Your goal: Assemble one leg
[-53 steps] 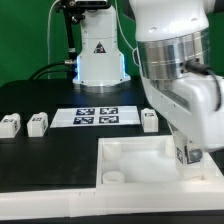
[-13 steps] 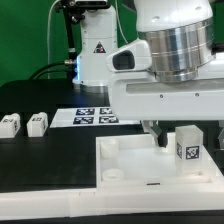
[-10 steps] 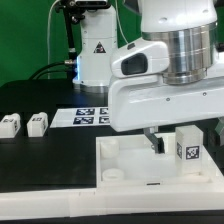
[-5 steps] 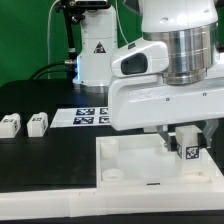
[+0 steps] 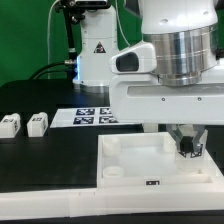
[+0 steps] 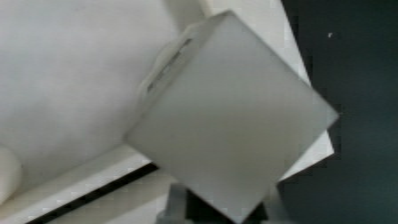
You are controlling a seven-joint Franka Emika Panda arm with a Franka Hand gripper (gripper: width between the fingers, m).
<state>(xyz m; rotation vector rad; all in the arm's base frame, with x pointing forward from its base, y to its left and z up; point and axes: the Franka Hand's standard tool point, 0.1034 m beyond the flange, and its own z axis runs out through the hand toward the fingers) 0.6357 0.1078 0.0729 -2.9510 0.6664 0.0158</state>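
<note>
One leg [image 5: 186, 150] stands upright in the near corner of the white square top [image 5: 135, 158] at the exterior view's right. Parts of its tag faces and sides show around my fingers. My gripper [image 5: 188, 147] is down over this leg, shut. In the wrist view the leg [image 6: 231, 120] fills the middle as a large white diamond. Its lower tip sits over the shut gripper [image 6: 235, 210] fingers. The top's white surface [image 6: 71, 80] lies behind it.
Two more legs [image 5: 10, 124] [image 5: 37, 123] lie on the black table at the exterior view's left. The marker board [image 5: 97, 116] lies behind the top. The arm's base [image 5: 100, 55] stands at the back. A corner hole [image 5: 115, 172] shows in the top's near left.
My gripper turned over the standing leg, then shut. The leg is now mostly hidden by the fingers.
</note>
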